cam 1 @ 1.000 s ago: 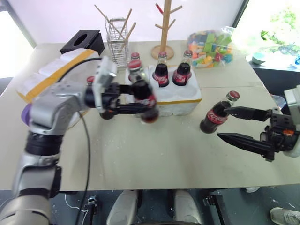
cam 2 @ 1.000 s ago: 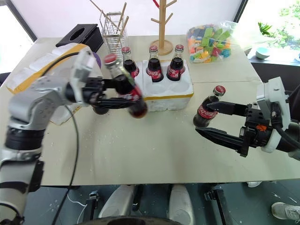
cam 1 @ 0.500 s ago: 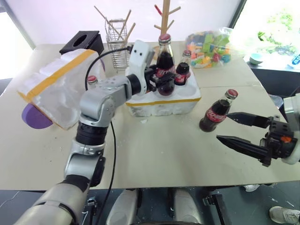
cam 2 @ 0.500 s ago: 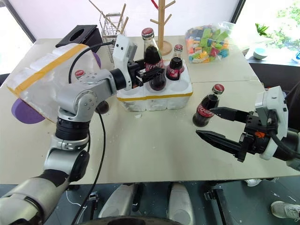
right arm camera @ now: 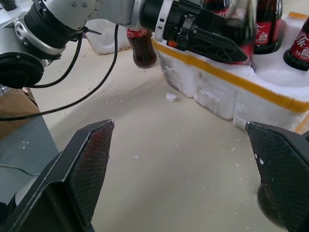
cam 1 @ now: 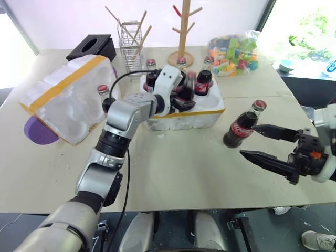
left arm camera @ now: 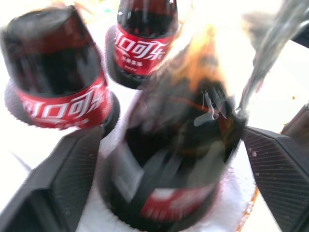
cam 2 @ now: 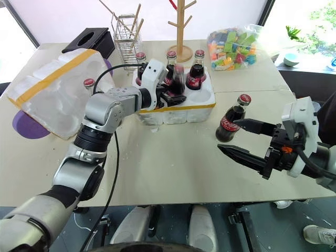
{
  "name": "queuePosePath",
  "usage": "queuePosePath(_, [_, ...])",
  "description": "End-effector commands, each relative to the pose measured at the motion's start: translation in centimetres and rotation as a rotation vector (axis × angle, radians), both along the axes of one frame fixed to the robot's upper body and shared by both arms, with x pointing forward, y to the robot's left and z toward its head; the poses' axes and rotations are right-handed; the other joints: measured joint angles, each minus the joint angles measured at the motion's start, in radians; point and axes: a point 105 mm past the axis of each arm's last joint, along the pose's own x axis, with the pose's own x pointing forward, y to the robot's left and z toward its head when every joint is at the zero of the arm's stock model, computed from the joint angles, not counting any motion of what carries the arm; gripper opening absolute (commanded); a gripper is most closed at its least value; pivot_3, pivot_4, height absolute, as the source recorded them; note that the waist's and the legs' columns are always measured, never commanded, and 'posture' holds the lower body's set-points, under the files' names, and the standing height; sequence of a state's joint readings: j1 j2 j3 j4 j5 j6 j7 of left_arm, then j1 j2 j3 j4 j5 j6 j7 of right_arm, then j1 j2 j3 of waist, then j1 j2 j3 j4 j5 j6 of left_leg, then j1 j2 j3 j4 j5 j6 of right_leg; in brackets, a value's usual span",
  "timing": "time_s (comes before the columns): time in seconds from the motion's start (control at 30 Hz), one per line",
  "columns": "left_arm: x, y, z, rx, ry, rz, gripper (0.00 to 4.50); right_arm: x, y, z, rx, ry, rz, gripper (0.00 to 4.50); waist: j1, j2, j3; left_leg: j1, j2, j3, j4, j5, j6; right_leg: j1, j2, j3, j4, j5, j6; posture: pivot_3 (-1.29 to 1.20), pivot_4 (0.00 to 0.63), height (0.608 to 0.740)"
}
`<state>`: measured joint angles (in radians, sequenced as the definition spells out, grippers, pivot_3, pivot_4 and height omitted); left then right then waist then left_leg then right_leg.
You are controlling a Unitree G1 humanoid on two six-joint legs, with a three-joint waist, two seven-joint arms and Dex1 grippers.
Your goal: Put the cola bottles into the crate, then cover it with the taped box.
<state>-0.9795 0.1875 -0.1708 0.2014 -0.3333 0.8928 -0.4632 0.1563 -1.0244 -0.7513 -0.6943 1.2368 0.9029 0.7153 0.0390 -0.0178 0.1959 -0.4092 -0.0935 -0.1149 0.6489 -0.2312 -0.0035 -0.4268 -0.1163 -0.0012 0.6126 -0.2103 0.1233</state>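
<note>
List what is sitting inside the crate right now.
The crate holds four cola bottles upright in its wells, one between the open left end effector's fingers. That arm covers the near-left well, so its contents cannot be seen. The near-right well looks empty.

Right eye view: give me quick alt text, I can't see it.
The left gripper has its open fingers around a cola bottle standing in the crate, beside three more. One bottle stands on the table by the open right gripper; another stands by the taped box.
</note>
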Motion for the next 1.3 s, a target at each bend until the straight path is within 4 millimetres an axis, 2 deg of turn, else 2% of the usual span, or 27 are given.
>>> queuePosePath(0.03, [-1.8, 0.3, 5.8, -0.180, -0.169, -0.119, 4.46, 0.1, 0.1, 0.6, 0.004, -0.041, 0.003, 4.50, -0.001, 0.000, 0.000, 0.000, 0.000, 0.000, 0.000, 0.000, 0.000, 0.000, 0.000, 0.000, 0.000, 0.000, 0.000, 0.00, 0.150, 0.740])
queuePosePath(0.1, [-3.2, 1.8, 9.3, -0.282, -0.300, -0.175, 4.46, 0.2, 0.1, 0.5, 0.005, -0.035, 0.003, 4.50, -0.001, 0.000, 0.000, 0.000, 0.001, 0.000, 0.000, 0.000, 0.000, 0.000, 0.000, 0.000, 0.000, 0.000, 0.000, 0.00, 0.150, 0.740])
queuePosePath(0.17, [-4.2, 3.6, 11.7, -0.329, -0.394, -0.196, 4.46, 0.2, 0.0, 0.3, 0.005, -0.028, 0.002, 4.50, -0.002, 0.000, 0.000, 0.000, 0.001, 0.000, -0.001, 0.000, 0.000, -0.001, 0.000, 0.000, 0.000, 0.000, 0.000, 0.00, 0.150, 0.740])
queuePosePath(0.23, [-5.6, 5.6, 12.4, -0.300, -0.441, -0.250, 4.46, 0.3, 0.0, 0.1, 0.006, -0.023, 0.003, 4.50, -0.002, 0.001, 0.000, 0.000, 0.001, 0.000, -0.001, 0.000, 0.000, -0.001, 0.000, 0.000, 0.000, 0.000, 0.000, 0.00, 0.150, 0.740])
queuePosePath(0.37, [-7.9, 10.0, 10.6, -0.164, -0.426, -0.322, 4.46, 0.6, 0.1, 0.0, 0.010, -0.019, 0.012, 4.50, -0.001, 0.002, -0.001, 0.001, 0.001, 0.001, -0.001, 0.000, 0.000, -0.001, 0.001, 0.001, 0.000, -0.001, -0.002, 0.00, 0.150, 0.740])
queuePosePath(0.53, [-12.2, 17.4, 6.0, 0.012, -0.185, -0.333, 4.46, 1.0, -0.1, -0.2, 0.006, -0.006, 0.019, 4.50, -0.011, 0.001, 0.000, 0.001, 0.001, 0.001, -0.001, 0.000, 0.000, -0.001, 0.002, 0.002, 0.000, -0.002, -0.005, 0.00, 0.150, 0.740])
queuePosePath(0.57, [-12.9, 18.3, 5.5, 0.031, -0.156, -0.325, 4.46, 1.1, -0.1, -0.3, 0.006, -0.005, 0.019, 4.50, -0.012, 0.001, 0.000, 0.001, 0.002, 0.001, -0.002, 0.000, 0.000, -0.002, 0.002, 0.002, 0.000, -0.002, -0.006, 0.00, 0.150, 0.740])
queuePosePath(0.73, [-12.3, 22.6, 3.5, 0.100, -0.127, -0.090, 4.46, 1.5, 0.0, -0.4, 0.003, -0.002, 0.032, 4.50, 0.005, 0.001, 0.000, 0.000, 0.006, 0.005, -0.002, -0.002, -0.002, 0.001, -0.003, -0.001, -0.001, -0.002, -0.005, 0.00, 0.150, 0.740])
queuePosePath(0.83, [-11.3, 24.1, 2.6, 0.096, -0.141, 0.026, 4.46, 1.6, 0.1, -0.4, 0.000, -0.003, 0.043, 4.50, 0.003, 0.001, 0.000, -0.001, 0.015, 0.015, -0.002, -0.002, -0.003, 0.003, -0.004, -0.002, -0.003, -0.004, -0.003, 0.00, 0.150, 0.740])
queuePosePath(1.0, [-9.5, 24.9, 1.0, 0.085, -0.145, 0.118, 4.46, 1.5, 0.4, -0.1, -0.014, -0.007, 0.078, 4.50, -0.001, 0.001, 0.000, -0.002, 0.021, 0.027, -0.004, -0.002, -0.003, 0.000, -0.004, -0.001, -0.004, -0.002, -0.006, 0.00, 0.150, 0.740])
queuePosePath(1.17, [-7.1, 22.8, 0.0, 0.007, -0.152, 0.073, 4.46, 1.6, 0.8, 0.1, -0.014, -0.016, 0.096, 4.50, 0.003, 0.001, 0.000, -0.002, 0.021, 0.030, -0.003, -0.001, 0.001, -0.001, -0.003, -0.001, -0.004, -0.002, -0.006, 0.00, 0.150, 0.740])
queuePosePath(1.3, [-6.1, 21.9, -0.8, -0.038, -0.134, 0.029, 4.46, 1.7, 0.9, 0.1, -0.010, -0.018, 0.095, 4.50, -0.001, 0.001, 0.000, -0.002, 0.021, 0.031, -0.002, -0.001, 0.001, 0.000, -0.003, -0.001, -0.004, -0.002, -0.006, 0.00, 0.150, 0.740])
